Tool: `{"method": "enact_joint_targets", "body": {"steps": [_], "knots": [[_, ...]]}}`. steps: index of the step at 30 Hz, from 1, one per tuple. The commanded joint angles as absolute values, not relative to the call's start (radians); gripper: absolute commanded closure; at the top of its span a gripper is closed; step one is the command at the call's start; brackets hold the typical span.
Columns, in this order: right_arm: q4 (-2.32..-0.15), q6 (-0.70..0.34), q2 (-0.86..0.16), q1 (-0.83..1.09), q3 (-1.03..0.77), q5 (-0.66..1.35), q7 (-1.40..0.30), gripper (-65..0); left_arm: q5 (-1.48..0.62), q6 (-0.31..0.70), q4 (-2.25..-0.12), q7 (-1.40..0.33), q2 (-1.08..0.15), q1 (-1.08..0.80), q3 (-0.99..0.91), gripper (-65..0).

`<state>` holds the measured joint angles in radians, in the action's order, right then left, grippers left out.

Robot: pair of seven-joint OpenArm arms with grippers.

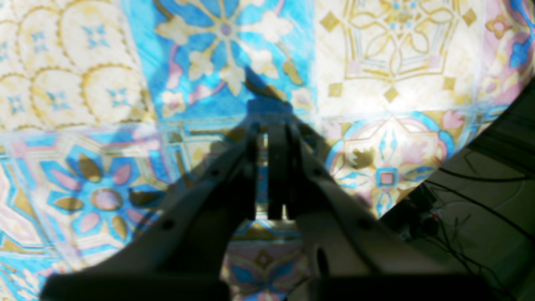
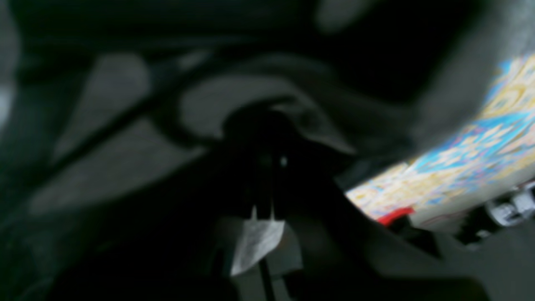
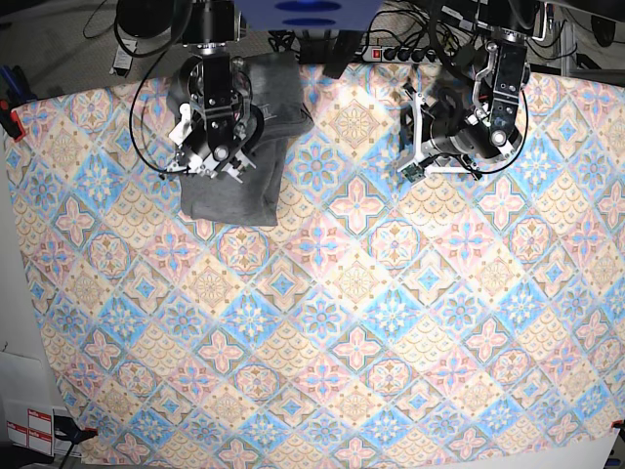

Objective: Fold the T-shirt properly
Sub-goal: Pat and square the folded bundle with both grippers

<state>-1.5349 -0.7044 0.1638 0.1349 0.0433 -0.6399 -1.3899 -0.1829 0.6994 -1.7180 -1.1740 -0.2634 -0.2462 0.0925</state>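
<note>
1. T-shirt lies as a compact grey bundle at the far left of the table, on the patterned tablecloth; it is an irregular, bunched shape, and no sleeves or collar can be made out from the overhead view.

2. Folding does not look largely done, judging by that loose shape. The far end seems bunched under the arm above it, so some squaring and folding remain; that part is hidden.

3. Long axis of the bundle runs from far to near, leaning slightly, with its near short edge lying fairly square on the tablecloth. Which end held the collar cannot be told.

4. Right gripper sits directly over the middle of the bundle. Its own camera gives only dark, blurred cloth folds close around the fingers, which are closed tight; whether cloth is pinched between them cannot be told.

5. Left gripper hangs over bare tablecloth at the far right, well apart from the T-shirt, its jaws drawn nearly together with only a thin slit between them and nothing held.
</note>
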Motion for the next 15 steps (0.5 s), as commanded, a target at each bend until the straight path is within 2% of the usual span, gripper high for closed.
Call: {"method": "enact_joint_targets", "body": {"steps": [1, 15], "knots": [[-1.531, -0.698, 0.157, 0.104, 0.019, -0.627, -1.322, -0.2, -0.189, 0.698, -1.736, -1.165, -0.268, -0.243, 0.088, -3.1], [-1.526, -0.698, 0.157, -0.081, -0.001, -0.582, -1.319, -0.2, -0.189, 0.698, -1.736, -1.165, -0.268, -0.243, 0.087, -3.1]]}}
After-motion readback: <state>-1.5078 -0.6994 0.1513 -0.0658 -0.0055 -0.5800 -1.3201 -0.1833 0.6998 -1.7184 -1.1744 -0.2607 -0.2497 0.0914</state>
